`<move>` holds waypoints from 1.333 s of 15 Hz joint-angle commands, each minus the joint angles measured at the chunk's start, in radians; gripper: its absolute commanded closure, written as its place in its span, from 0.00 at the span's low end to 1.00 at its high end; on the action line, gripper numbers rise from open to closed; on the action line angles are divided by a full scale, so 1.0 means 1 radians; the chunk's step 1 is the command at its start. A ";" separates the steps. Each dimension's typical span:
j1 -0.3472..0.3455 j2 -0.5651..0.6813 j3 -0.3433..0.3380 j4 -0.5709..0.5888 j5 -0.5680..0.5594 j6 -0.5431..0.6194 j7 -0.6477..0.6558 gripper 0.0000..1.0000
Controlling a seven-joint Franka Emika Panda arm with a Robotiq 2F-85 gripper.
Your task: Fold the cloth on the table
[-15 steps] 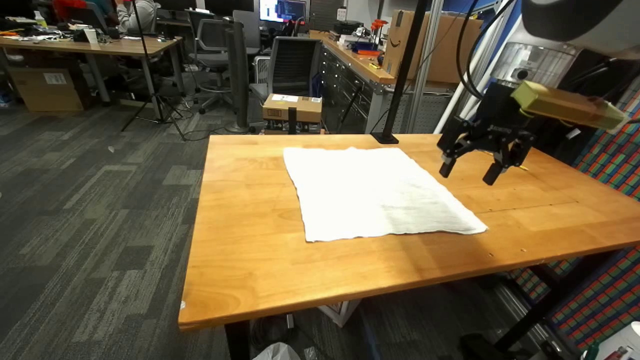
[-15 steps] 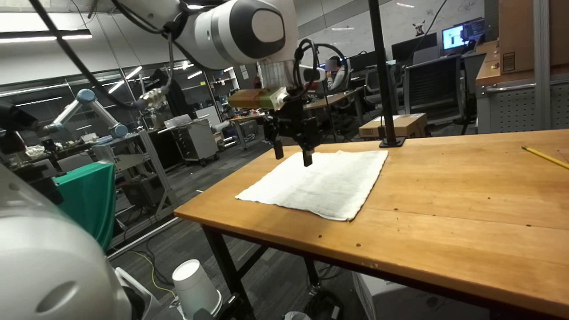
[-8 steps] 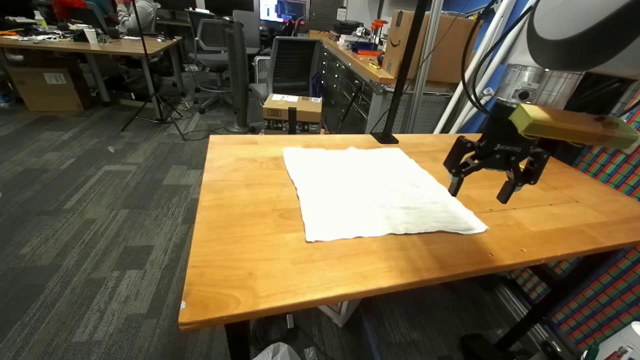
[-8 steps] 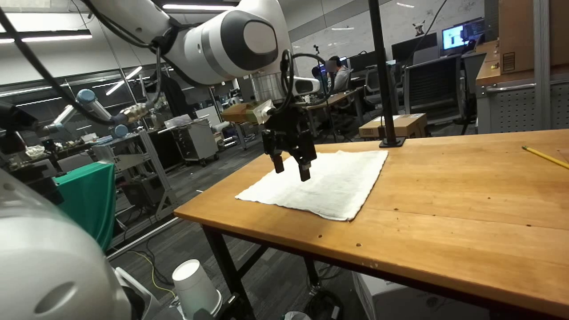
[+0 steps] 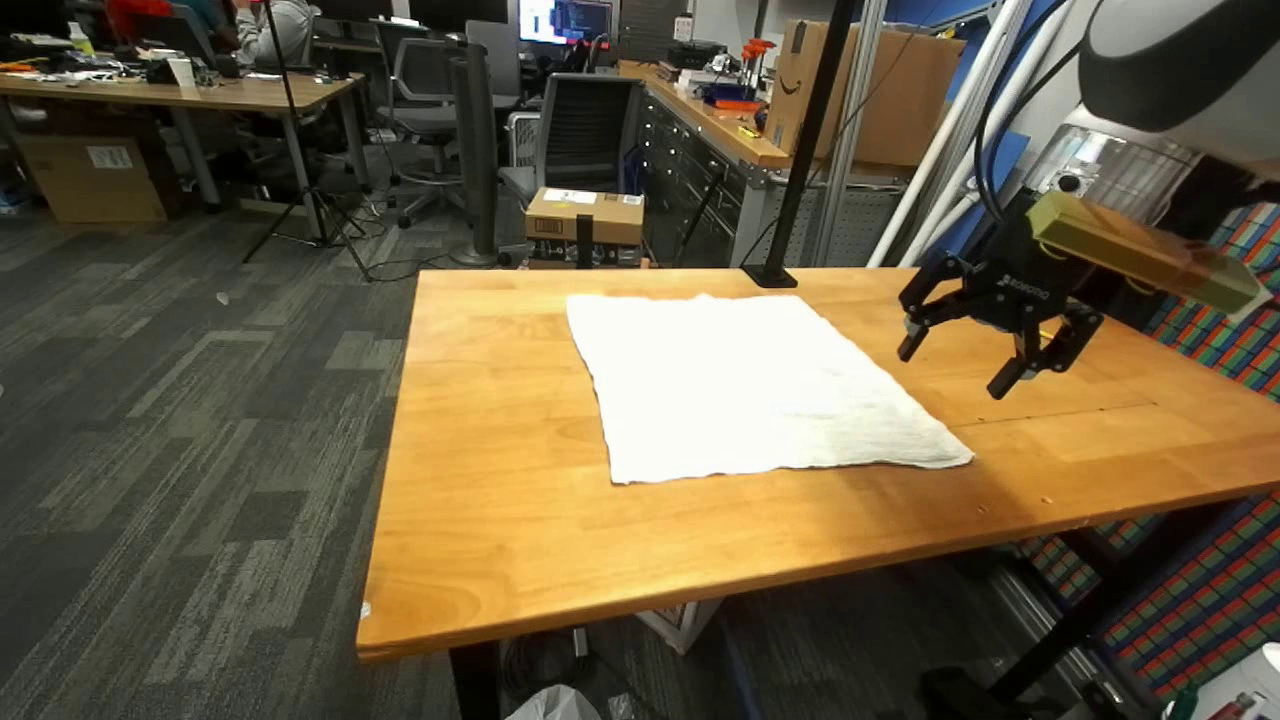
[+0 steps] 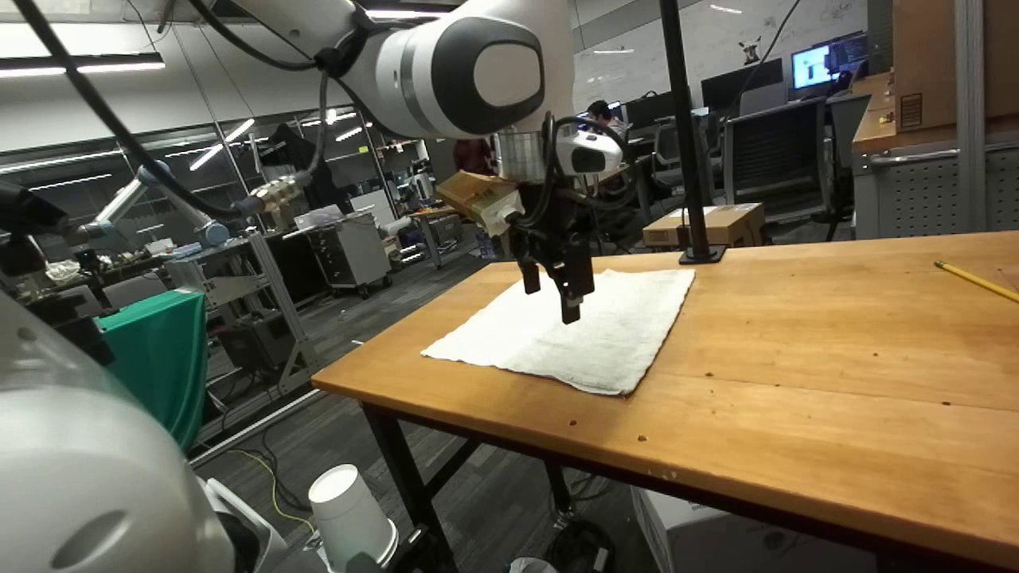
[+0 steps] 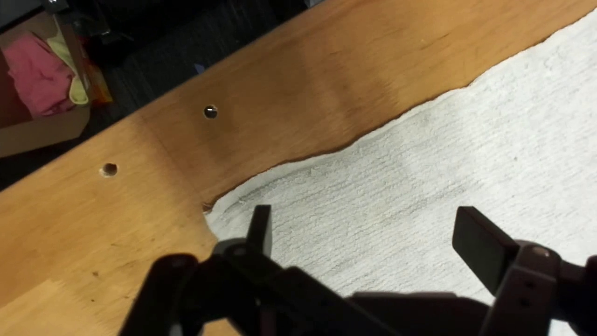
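A white cloth lies flat and spread out on the wooden table; it shows in both exterior views [image 5: 740,390] [image 6: 613,342] and in the wrist view [image 7: 396,186]. One corner and a slightly wavy edge are visible at the left of the wrist view. My gripper, in both exterior views [image 5: 954,368] [image 6: 551,299], is open with nothing between its fingers. It hangs tilted above the table, apart from the cloth. In the wrist view my gripper [image 7: 364,215] has its fingers wide apart over the cloth near that corner.
The wooden table [image 5: 520,550] has its near edge close to the cloth. A black pole [image 6: 685,119] stands at the back of the table, behind the cloth. A yellow pencil [image 6: 975,281] lies on the table. A cardboard box [image 7: 46,135] with pink fabric is below the edge.
My gripper first came down, then tilted and rose slightly. Since half a second ago it has shifted right in an exterior view. It stays open. The cloth has not visibly moved.
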 commanded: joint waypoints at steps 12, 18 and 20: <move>-0.045 0.142 -0.015 0.036 -0.144 0.018 -0.016 0.00; -0.051 0.234 -0.041 0.124 -0.100 0.014 -0.085 0.00; -0.056 0.276 -0.048 0.161 -0.091 0.010 -0.105 0.00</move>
